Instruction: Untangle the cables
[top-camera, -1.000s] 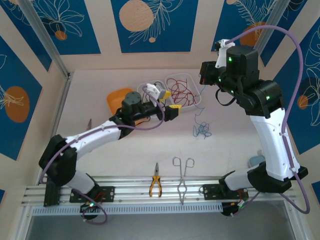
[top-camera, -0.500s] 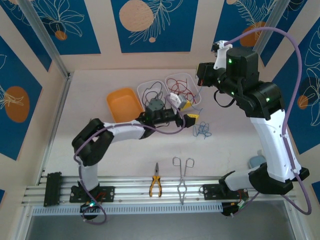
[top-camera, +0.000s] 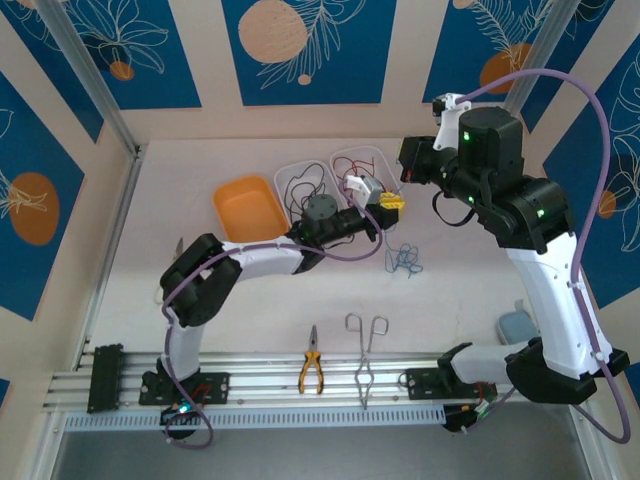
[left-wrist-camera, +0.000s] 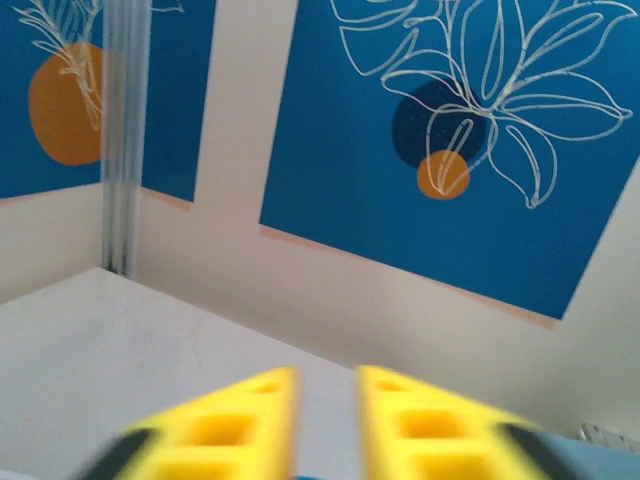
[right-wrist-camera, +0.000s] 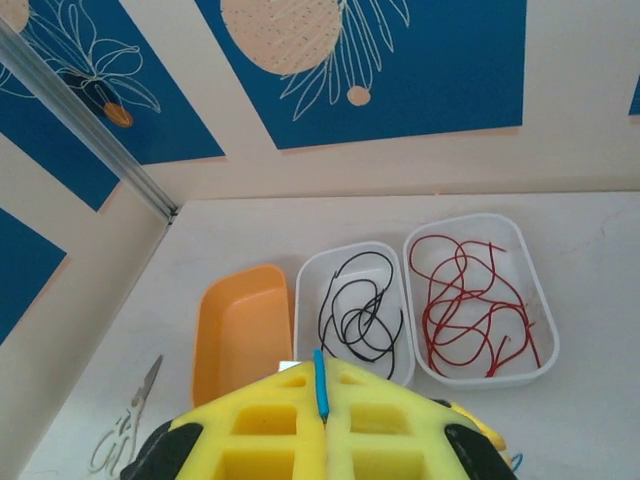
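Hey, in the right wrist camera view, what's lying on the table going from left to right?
Small metal scissors, shallow orange plastic tray, white plastic tub holding black cables, second white plastic tub holding red cables.

Table (top-camera: 260, 300) bears orange tray (top-camera: 243, 208); blue cable (top-camera: 404, 260).

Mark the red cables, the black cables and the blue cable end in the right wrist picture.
red cables (right-wrist-camera: 465, 300), right wrist view, middle of the tangle.
black cables (right-wrist-camera: 358, 318), right wrist view, where the loops cross.
blue cable (right-wrist-camera: 320, 383), right wrist view, its short upright end near the bottom edge.
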